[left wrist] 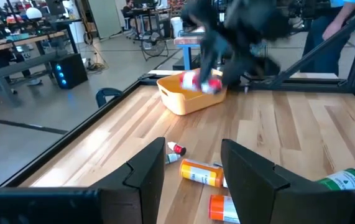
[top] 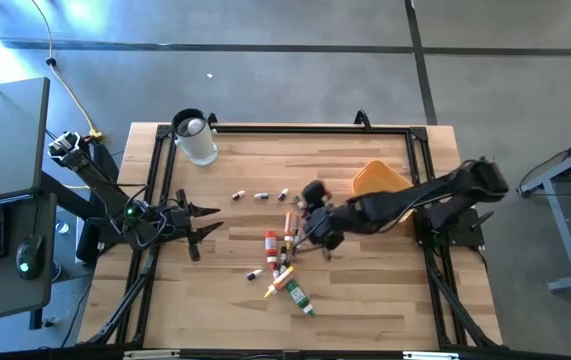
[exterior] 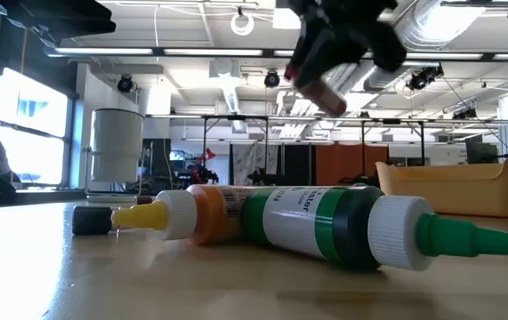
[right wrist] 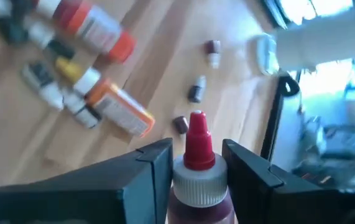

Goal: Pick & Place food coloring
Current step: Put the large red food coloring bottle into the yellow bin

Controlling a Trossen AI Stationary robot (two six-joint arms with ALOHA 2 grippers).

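A wooden table (top: 365,290). The right gripper (right wrist: 196,171), arm reaching toward nine o'clock, is lifted above the table's middle and clamps a red-capped food coloring bottle (right wrist: 197,165); the orange-yellow tray (top: 380,185) lies at its three o'clock. The left gripper (top: 205,220) waits, parted, holding nothing.

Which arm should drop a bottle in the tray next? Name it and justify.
Right. The right hand is already shut on a red-capped bottle, lifted off the table near the orange tray. The left hand sits open and empty, across the table.
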